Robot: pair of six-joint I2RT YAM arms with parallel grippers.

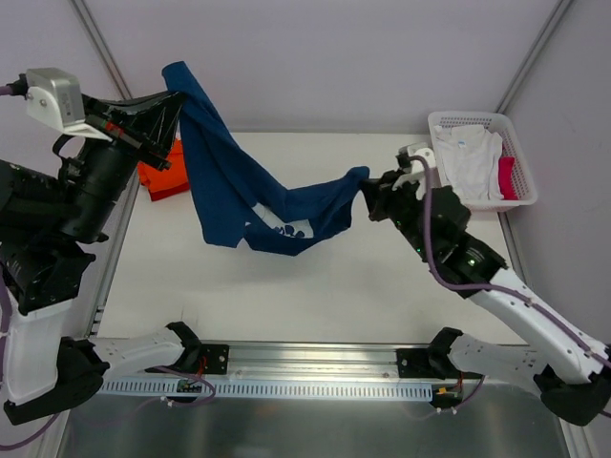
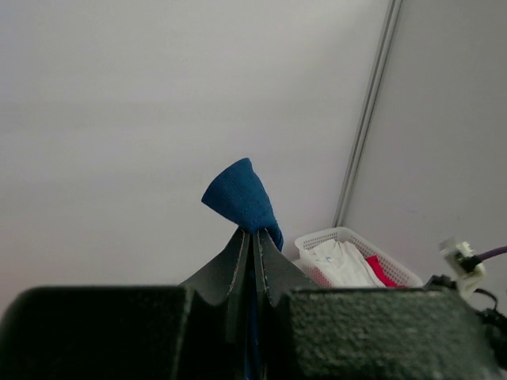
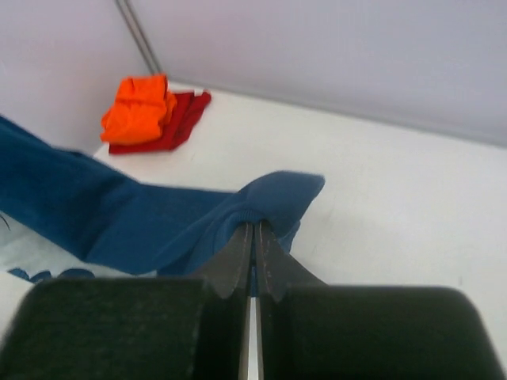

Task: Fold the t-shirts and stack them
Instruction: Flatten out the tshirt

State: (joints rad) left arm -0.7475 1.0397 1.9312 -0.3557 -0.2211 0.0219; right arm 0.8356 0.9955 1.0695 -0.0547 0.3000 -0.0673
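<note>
The navy blue t-shirt (image 1: 239, 191) hangs in the air between both arms, its pale print low near the table. My left gripper (image 1: 175, 103) is shut on one end of it, raised high at the back left; the cloth tip (image 2: 242, 198) pokes out above the fingertips (image 2: 255, 236). My right gripper (image 1: 366, 188) is shut on the other end (image 3: 277, 202), lower at the right. A folded orange t-shirt (image 3: 141, 108) lies on a red one (image 3: 178, 123) at the back left of the table (image 1: 315, 286). A white t-shirt (image 1: 470, 160) and a red one (image 1: 508, 177) lie in the basket.
The white lattice basket (image 1: 520, 172) stands at the table's back right corner, also seen in the left wrist view (image 2: 329, 235). Frame posts rise at both back corners. A metal rail runs along the table's near edge.
</note>
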